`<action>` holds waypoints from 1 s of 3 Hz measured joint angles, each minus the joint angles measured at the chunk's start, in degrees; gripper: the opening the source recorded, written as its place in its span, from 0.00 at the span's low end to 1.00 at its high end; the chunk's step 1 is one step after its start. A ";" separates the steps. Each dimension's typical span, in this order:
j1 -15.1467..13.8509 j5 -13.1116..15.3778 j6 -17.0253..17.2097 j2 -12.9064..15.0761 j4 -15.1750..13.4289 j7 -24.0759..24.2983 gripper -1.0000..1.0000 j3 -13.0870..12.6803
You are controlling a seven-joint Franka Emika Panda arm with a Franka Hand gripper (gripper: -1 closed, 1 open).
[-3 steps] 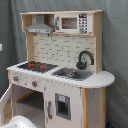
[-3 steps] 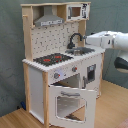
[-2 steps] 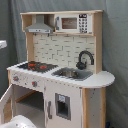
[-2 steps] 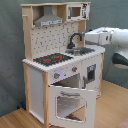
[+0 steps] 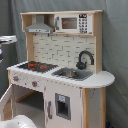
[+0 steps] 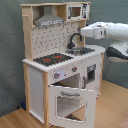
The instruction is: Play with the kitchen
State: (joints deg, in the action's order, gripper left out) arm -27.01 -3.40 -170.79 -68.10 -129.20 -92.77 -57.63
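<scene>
Kitchen (image 6: pixel 60 75) left of arm (image 6: pixel 107 32) in second exterior view; pincer state unclear.

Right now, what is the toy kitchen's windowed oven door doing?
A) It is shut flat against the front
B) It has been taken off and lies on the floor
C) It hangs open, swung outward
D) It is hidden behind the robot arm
C: in the second exterior view the oven door swings outward from the kitchen, hinged at its left side, with the dark oven opening showing above it.
</scene>
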 joint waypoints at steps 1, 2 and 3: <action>-3.20 0.00 -2.86 3.24 -0.22 -2.50 1.00 0.71; -7.89 0.00 -5.79 4.92 -1.07 -3.09 1.00 1.82; -12.78 0.00 -8.12 6.80 -1.11 -3.10 1.00 2.19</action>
State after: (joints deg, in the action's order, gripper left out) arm -39.79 -3.40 -178.91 -61.30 -130.31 -95.87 -55.44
